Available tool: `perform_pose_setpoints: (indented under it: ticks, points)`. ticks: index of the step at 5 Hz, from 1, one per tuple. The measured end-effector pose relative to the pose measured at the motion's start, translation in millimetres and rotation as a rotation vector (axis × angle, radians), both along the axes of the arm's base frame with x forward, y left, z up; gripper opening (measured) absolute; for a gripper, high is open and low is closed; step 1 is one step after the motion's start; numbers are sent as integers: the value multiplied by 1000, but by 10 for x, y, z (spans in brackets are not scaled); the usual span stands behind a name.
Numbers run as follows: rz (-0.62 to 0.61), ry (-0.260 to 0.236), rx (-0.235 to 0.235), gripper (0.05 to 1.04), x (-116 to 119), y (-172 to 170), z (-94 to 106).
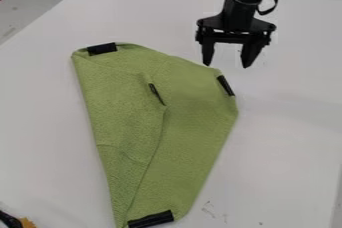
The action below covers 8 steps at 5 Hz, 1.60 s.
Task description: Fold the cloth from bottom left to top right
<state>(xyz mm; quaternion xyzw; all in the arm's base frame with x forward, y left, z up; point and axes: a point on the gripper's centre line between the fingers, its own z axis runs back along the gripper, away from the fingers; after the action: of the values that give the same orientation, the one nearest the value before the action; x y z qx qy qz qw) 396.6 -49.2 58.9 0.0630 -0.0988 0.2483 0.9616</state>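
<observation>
One flap [123, 122] lay folded over the green cloth [194, 137] on the white counter [287, 172], its black strip [156, 94] mid-cloth, short of the right-edge strip [226, 85]. End effector [228, 65] hung wide and empty near the upper-right edge. Main risk: a grab there could've caught the base layer, since the flap's tip sat well inboard, and dragged the whole cloth. Also, flap looked flat and thin, so the fingers could've skimmed it or pinched both layers. Nothing pinned the base, so a pull toward top right could've slid it and left the fold short or skewed.
</observation>
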Motion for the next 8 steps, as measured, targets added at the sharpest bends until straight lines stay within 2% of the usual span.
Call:
perform_pose_setpoints:
  ticks: [1, 2, 3, 4, 5, 6, 7, 8]
  points:
    - [4, -5, -34, 999, -57, -150, -94]
    - [-24, 14, -40, 999, -54, -227, -240]
    - [-37, 13, -58, 999, -3, -263, -310]
    - [-18, -4, -83, 999, 47, -213, -382]
    - [-3, 9, -101, 948, 49, -170, -482]
    - [13, 6, -124, 693, 68, -127, -502]
    - [20, 10, -135, 391, 75, -85, -509]
    - [21, 9, -141, 199, 86, -54, -506]
